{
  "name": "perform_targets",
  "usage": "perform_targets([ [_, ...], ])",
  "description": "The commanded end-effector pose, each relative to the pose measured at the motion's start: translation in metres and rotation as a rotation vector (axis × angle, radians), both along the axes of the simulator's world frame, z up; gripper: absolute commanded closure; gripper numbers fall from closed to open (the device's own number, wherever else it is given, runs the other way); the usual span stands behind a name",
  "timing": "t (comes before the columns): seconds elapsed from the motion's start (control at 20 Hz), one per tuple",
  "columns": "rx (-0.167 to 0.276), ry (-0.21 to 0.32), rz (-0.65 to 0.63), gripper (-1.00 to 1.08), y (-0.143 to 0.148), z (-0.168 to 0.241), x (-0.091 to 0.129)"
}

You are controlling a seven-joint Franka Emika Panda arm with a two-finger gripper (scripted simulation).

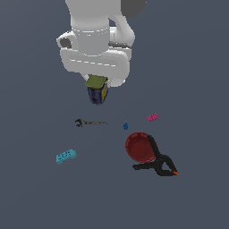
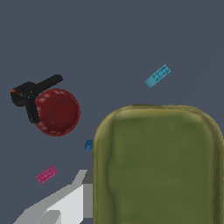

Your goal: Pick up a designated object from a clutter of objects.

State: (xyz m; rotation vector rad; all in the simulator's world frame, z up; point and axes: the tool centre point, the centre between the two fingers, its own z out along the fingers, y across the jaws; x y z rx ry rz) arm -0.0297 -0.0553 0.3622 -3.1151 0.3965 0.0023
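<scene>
Toward the exterior view's left, a cyan brick (image 1: 65,156) lies flat on the dark grey bench (image 1: 36,197), well apart from everything else. Further right and farther back, a thin black wrench (image 1: 90,122) lies lengthwise across the bench. Above it hangs the white arm (image 1: 96,44), and under its wrist the small boxy can (image 1: 98,91) is raised clear of the bench, its olive-green face tilted upward and its dark navy side with a yellow mark facing the camera. The claw (image 1: 97,84) is mostly hidden behind the can and the wrist housing; the can hangs from it with nothing else touching it, so the claw is closed on the can. In the wrist view the olive face of the can (image 2: 159,168) fills much of the picture, with one pale grey finger (image 2: 65,205) showing beside it.

Right of the wrench sits a tiny blue piece (image 1: 125,125), just beside the red bowl (image 1: 140,147). A magenta brick (image 1: 153,117) lies farther back, near the blue piece but apart from it. The bowl stands upright with its opening up. A black clamp (image 1: 160,163) with orange tips lies against the bowl's rim on the exterior view's right, one handle running along the rim; whether they truly touch is hard to tell.
</scene>
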Motion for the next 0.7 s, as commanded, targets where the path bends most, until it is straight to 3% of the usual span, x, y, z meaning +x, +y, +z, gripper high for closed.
perform_targets([
  [0.0,0.0,-0.002,0.0,1.08,-0.005,0.021,-0.002],
  [0.65,-0.001,-0.002,0.0,1.08,-0.016,0.062,-0.005],
])
